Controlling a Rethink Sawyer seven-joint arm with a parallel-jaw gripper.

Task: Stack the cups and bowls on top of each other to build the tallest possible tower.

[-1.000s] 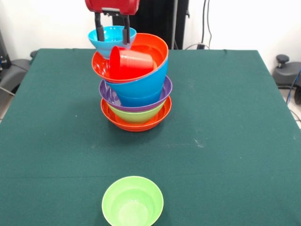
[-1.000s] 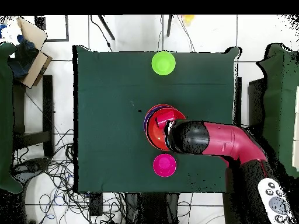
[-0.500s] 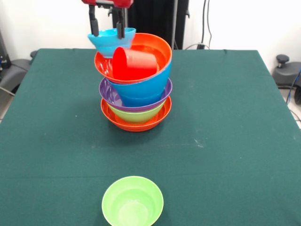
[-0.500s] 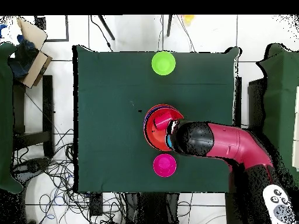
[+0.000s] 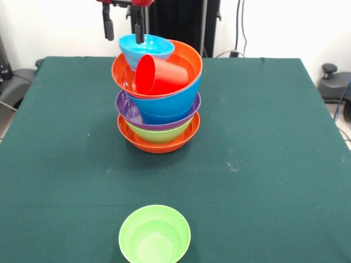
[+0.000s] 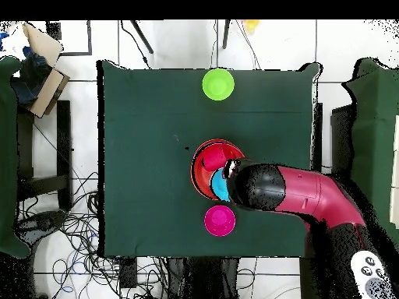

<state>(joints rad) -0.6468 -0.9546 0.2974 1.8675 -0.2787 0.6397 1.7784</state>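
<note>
Tool (image 5: 124, 28) spread above tower (image 5: 158, 104) on green table (image 5: 263, 164), white walls.

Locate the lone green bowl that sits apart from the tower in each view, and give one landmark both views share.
Front view: the green bowl sits at bottom centre, nearest the camera.
Overhead view: the green bowl sits near the table's top edge, right of centre.
Shared landmark: the tower at mid-table.

Tall tower (image 5: 159, 104) mid-table; bare cloth between it and green bowl (image 5: 154, 233).
</note>
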